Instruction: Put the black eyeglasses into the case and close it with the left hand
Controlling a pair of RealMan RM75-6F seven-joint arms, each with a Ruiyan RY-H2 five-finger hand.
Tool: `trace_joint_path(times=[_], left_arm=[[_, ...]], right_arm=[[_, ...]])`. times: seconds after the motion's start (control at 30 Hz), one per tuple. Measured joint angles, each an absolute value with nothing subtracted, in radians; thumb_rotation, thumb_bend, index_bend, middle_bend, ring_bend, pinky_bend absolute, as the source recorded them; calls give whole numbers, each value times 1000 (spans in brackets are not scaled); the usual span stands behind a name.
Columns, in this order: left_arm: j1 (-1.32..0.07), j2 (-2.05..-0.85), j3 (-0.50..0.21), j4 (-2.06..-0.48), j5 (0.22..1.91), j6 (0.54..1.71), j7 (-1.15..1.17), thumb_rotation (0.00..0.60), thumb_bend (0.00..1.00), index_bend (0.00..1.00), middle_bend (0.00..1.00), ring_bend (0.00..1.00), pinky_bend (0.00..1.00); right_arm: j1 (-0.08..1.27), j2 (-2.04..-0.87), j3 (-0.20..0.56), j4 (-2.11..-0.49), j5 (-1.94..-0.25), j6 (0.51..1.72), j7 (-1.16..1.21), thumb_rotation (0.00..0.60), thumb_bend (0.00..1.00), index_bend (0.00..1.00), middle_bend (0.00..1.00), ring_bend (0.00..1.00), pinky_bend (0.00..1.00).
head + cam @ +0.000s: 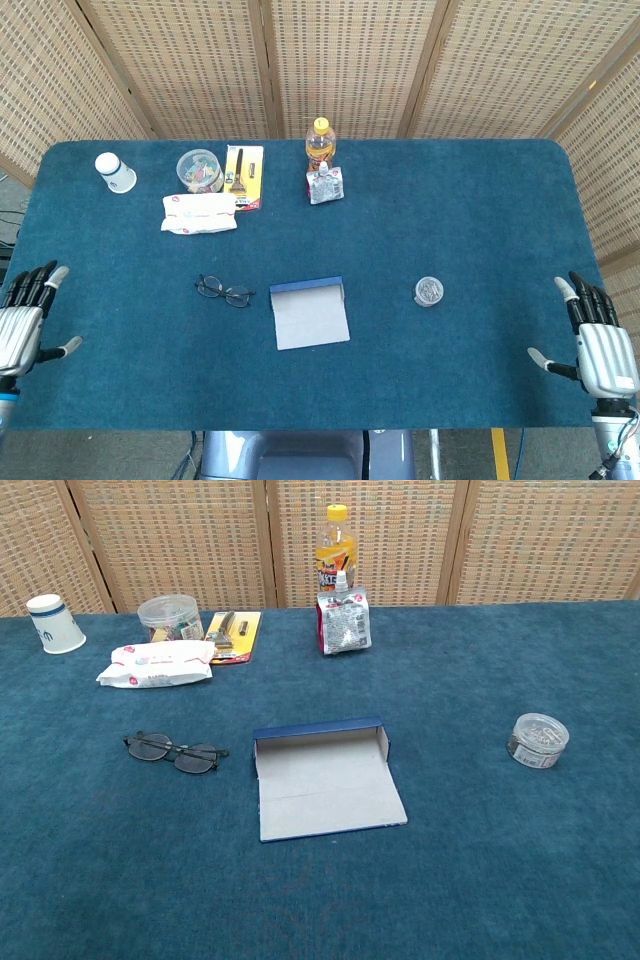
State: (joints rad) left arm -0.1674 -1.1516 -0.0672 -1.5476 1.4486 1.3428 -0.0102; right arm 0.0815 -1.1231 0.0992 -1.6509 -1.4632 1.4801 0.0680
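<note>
The black eyeglasses (223,291) (174,751) lie folded open on the blue table, just left of the case. The case (310,312) (325,777) lies open, its blue body at the back and its pale flap spread toward me. My left hand (24,322) hovers at the table's left edge with its fingers spread and nothing in it, far left of the glasses. At the right edge my right hand (596,348) is likewise spread and empty. Neither hand shows in the chest view.
A small clear round tin (429,291) (537,740) sits right of the case. Along the back stand a paper cup (116,172), a plastic jar (200,169), a wipes pack (199,213), a yellow card pack (244,177), a bottle (319,143) and a pouch (325,184).
</note>
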Motion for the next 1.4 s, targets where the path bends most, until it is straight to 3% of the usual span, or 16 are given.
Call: trace_joint_path(times=[0.23, 0.63, 0.97, 1.4], left_arm=[[-314, -1246, -99, -1421, 1472, 1194, -75, 600, 241, 356, 0, 0, 0], [-469, -1415, -141, -1342, 1407, 1036, 60, 600, 250, 388, 0, 0, 0], [-528, -1519, -145, -1261, 1381, 997, 92, 600, 251, 465, 0, 0, 0], [-597, -1652, -146, -1136, 1338, 947, 141, 600, 253, 485, 0, 0, 0]], right_arm=[[83, -1119, 98, -1650, -1465, 1474, 88, 600, 0, 0, 0, 0, 0], [87, -1115, 97, -1648, -1465, 1465, 109, 600, 0, 0, 0, 0, 0], [87, -1114, 96, -1650, -1465, 1462, 117, 600, 0, 0, 0, 0, 0], [91, -1108, 96, -1653, -1459, 1450, 136, 600, 0, 0, 0, 0, 0]])
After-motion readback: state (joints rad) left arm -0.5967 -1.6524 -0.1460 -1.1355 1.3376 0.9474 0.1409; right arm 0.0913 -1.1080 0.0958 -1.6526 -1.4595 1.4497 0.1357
